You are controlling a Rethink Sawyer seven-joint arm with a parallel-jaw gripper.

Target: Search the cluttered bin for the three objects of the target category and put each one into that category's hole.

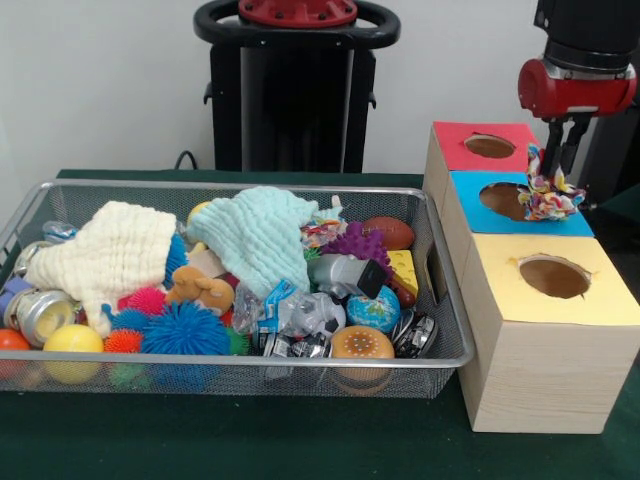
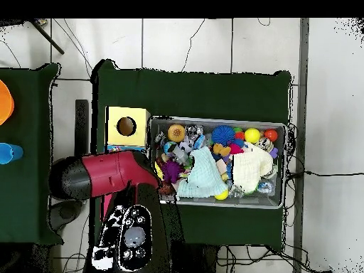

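My gripper (image 1: 556, 165) comes down from the top right and is shut on a crinkled confetti piece (image 1: 546, 196) of red, yellow, blue and white. The piece hangs just over the blue-topped box (image 1: 470, 215), right of its hole. The yellow-topped box (image 1: 600, 300) stands nearer the camera, and its round hole (image 1: 553, 277) is open and empty. The wire mesh bin (image 1: 440, 355) lies to the left, full of clutter. Another multicolour crinkled bit (image 1: 322, 231) shows beside the mint cloth. In the overhead view the red arm (image 2: 106, 175) hides the gripper; the yellow box (image 2: 126, 126) and the bin (image 2: 284, 165) show.
The red-topped box (image 1: 455, 145) stands at the far end of the row. In the bin lie a cream cloth (image 1: 105, 255), a mint cloth (image 1: 255, 235), spiky rubber balls (image 1: 185, 330), a yellow ball (image 1: 72, 340) and cans. The robot's black pedestal (image 1: 295, 95) stands behind.
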